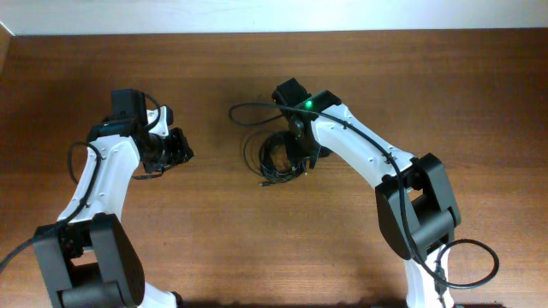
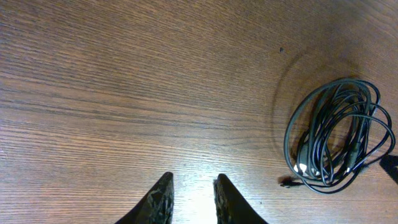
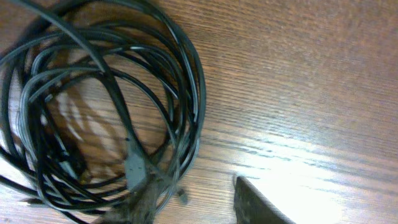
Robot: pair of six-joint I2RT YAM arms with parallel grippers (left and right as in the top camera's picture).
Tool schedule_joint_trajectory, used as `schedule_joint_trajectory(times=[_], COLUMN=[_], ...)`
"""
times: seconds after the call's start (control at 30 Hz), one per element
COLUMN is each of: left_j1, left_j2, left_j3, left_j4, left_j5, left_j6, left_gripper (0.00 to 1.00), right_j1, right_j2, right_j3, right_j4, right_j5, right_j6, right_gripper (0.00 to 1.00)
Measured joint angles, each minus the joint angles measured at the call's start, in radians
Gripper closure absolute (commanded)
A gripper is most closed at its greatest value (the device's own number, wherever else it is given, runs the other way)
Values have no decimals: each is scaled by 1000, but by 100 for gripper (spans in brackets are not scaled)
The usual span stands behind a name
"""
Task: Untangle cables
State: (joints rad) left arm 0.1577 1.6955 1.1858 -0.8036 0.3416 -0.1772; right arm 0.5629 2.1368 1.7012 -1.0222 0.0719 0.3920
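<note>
Your right pincer (image 3: 193, 190) hangs low over the brown wood-grain desk (image 3: 311, 74), its two dark fingers standing apart with bare wood between them. One fingertip sits at the rim of the coiled bundle of thin black cables (image 3: 194, 93), though you cannot tell whether it touches a strand. That bundle lies flat on the desk near its middle, beneath the right arm, while your left pincer (image 2: 193, 179) hovers well off to the coil's left, its fingers only narrowly parted and holding nothing.
</note>
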Motion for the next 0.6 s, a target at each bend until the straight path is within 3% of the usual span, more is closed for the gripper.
schedule_joint_trajectory(times=[0.03,0.1,0.23,0.37,0.6], left_j1=[0,0,0,0,0], left_j2=[0,0,0,0,0], left_j3=[0,0,0,0,0], left_j4=[0,0,1,0,0], left_j5=[0,0,0,0,0], left_j6=[0,0,0,0,0], left_gripper=[75,75,74,74,73], right_j1=[0,0,5,55,129], right_j2=[0,0,18,17,150], right_j3=[0,3,253,291,287], right_j4=[0,-6,-195,-169,109], right_j5=[1,-1,-28,-37,-160], right_j6=[-1,3,1,0,2], right_gripper=[41,39,36,36,54])
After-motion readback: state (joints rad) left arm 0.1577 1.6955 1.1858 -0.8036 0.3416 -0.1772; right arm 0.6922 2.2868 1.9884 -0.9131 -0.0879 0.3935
